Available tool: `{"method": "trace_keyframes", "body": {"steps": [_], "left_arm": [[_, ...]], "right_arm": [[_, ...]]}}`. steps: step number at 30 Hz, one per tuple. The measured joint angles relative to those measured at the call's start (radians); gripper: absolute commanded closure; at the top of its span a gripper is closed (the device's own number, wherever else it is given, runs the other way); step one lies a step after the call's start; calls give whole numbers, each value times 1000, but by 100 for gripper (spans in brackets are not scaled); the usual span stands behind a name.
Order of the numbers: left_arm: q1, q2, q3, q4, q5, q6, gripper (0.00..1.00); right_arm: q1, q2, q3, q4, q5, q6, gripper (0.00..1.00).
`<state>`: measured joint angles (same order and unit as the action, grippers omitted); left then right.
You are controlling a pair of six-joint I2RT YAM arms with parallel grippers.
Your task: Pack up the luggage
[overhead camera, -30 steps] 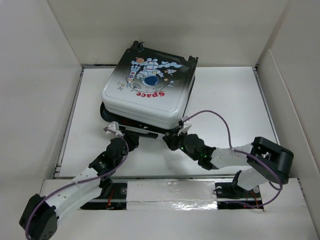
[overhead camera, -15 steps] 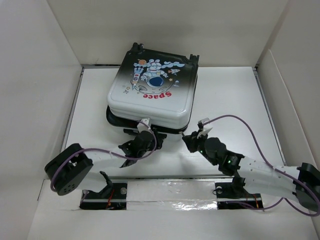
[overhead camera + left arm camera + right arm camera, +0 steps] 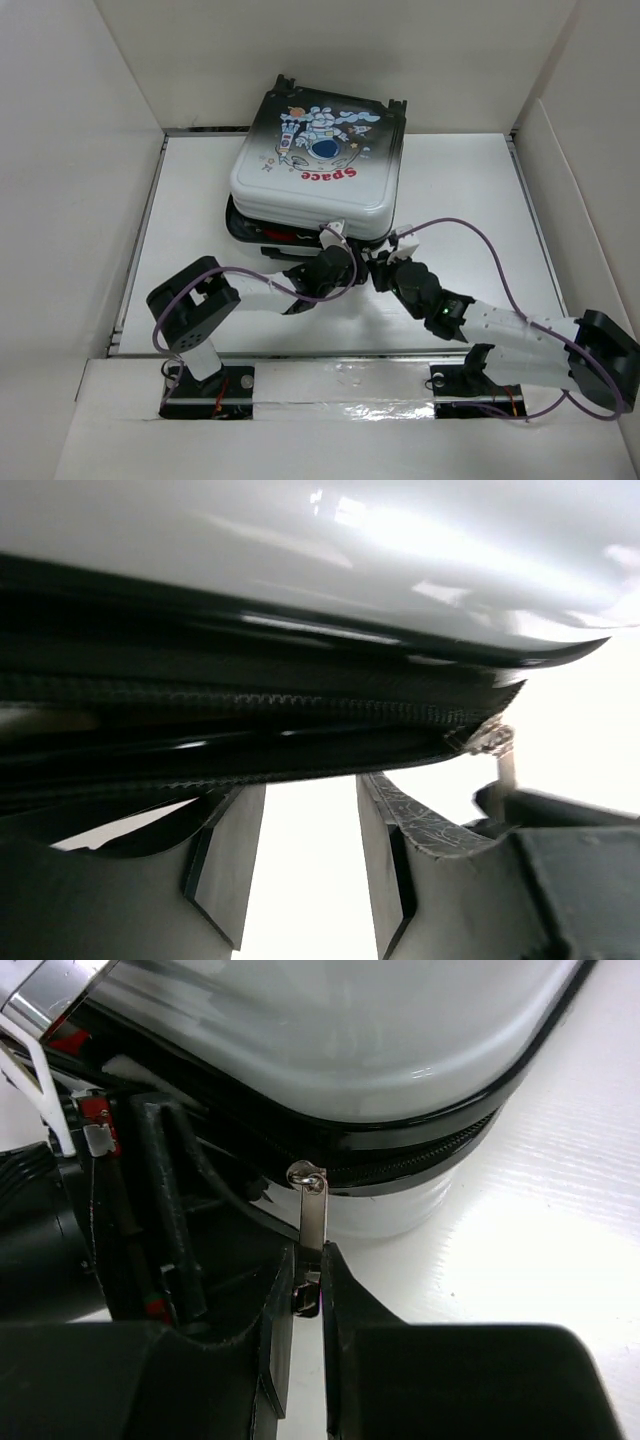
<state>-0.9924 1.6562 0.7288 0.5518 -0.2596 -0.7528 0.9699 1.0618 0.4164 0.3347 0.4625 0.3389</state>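
Bench: white bench (image 3: 470, 200), white walls around.
Luggage: luggage (image 3: 315, 165) lies at the far middle, lid down.
Right pincer: right pincer (image 3: 308, 1300) pinches the zip pull (image 3: 312, 1215) at the near corner.
Left pincer: left pincer (image 3: 305, 820) is spread, holding nothing, just below the near seam.
Progress: closed; near seam looks unzipped, so zipping seems left.

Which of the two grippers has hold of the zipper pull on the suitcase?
The right gripper: it is shut on the metal zipper pull at the edge of the luggage. The left gripper is open beside the zipper, holding nothing.
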Motion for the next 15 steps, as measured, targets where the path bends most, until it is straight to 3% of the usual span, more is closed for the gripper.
{"method": "trace_keyframes", "body": {"steps": [4,8,15], "left_arm": [[0,17,25,25,-6,1,61],[5,-54,-14,40,-6,28,59],[63,-571,-280,-94,-64,43,66]], "right_arm": [[4,43,18,40,4,-2,100],[6,-29,2,6,-1,-3,100],[31,-156,-41,-89,-116,-3,100]]}}
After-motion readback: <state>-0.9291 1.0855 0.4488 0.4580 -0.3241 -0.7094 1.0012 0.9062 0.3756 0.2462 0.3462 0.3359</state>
